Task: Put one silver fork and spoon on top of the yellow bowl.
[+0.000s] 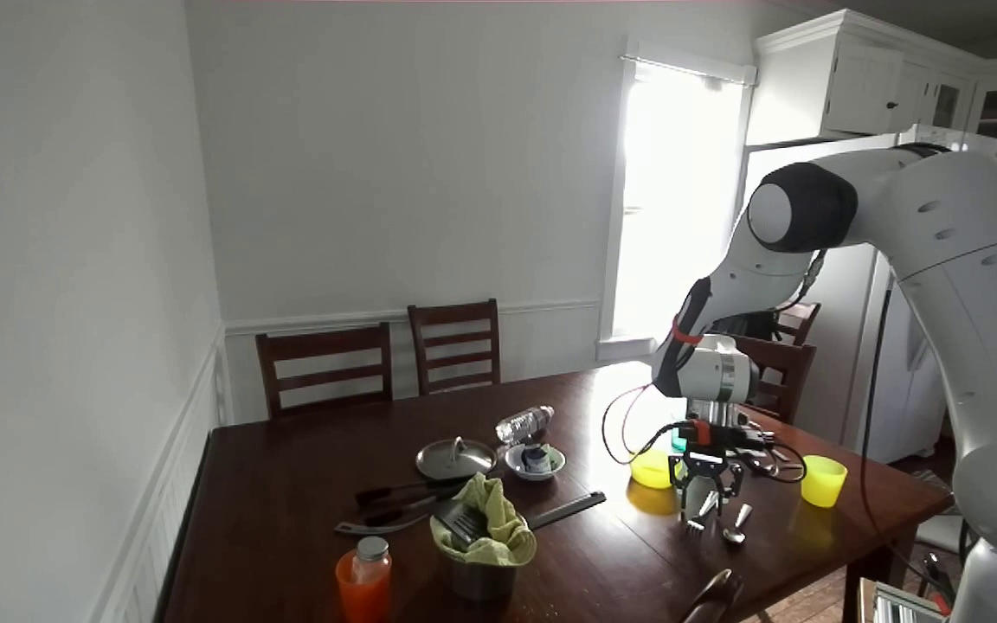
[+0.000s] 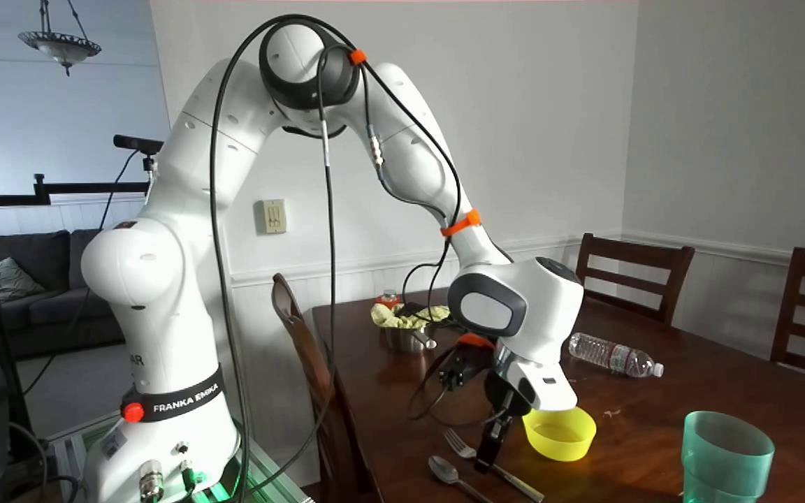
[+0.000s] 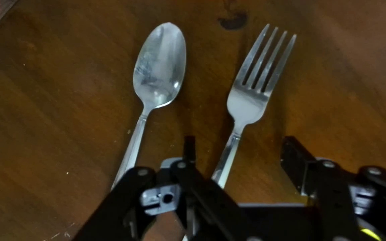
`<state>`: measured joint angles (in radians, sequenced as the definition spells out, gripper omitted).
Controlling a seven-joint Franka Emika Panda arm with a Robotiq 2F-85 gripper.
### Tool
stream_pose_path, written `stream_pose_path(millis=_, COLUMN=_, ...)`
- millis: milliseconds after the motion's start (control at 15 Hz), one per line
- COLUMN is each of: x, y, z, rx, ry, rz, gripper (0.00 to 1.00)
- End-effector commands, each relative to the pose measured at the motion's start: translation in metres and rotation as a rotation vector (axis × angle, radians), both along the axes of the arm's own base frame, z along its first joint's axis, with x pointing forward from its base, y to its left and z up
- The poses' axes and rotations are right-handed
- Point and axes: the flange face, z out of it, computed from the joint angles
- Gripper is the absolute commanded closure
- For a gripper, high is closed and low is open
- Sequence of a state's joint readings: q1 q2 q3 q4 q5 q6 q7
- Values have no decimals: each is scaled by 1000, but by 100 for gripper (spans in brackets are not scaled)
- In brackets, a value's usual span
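The silver fork (image 3: 246, 103) and silver spoon (image 3: 161, 67) lie side by side on the dark table, and both show in both exterior views, the fork (image 2: 464, 448) and spoon (image 2: 444, 471) near the table's edge. My gripper (image 3: 239, 145) is open, its fingers on either side of the fork's upper handle, above it. The fork's lower handle is hidden behind the gripper. The spoon is outside the left finger. The low yellow bowl (image 2: 561, 440) stands upright beside the gripper (image 1: 704, 499). It also shows in an exterior view (image 1: 651, 472), partly hidden, with nothing seen in it.
A taller yellow cup (image 1: 824, 481) stands near the table edge. A teal cup (image 2: 726, 457) stands beyond the bowl. A water bottle (image 1: 524, 425), white bowl (image 1: 511, 461), lid (image 1: 442, 460), metal pot (image 1: 479, 581) with cloth and orange cup (image 1: 363, 595) stand farther off.
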<state>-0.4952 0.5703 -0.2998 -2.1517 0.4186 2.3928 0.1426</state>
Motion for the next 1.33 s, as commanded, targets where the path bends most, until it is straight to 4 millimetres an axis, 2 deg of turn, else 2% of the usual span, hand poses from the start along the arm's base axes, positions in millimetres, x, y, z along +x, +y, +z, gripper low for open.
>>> stream_pose_path(millis=0, x=1, y=-9, z=-5, rx=5, ry=-8, rz=-5, gripper=64)
stream_pose_path(millis=333, x=5, y=-10, z=2, rx=-21, ry=-17, rz=-6, gripper=100)
stream_pose_path(millis=1267, x=0, y=-2, z=51, rx=-18, ry=2, rz=-87, gripper=97)
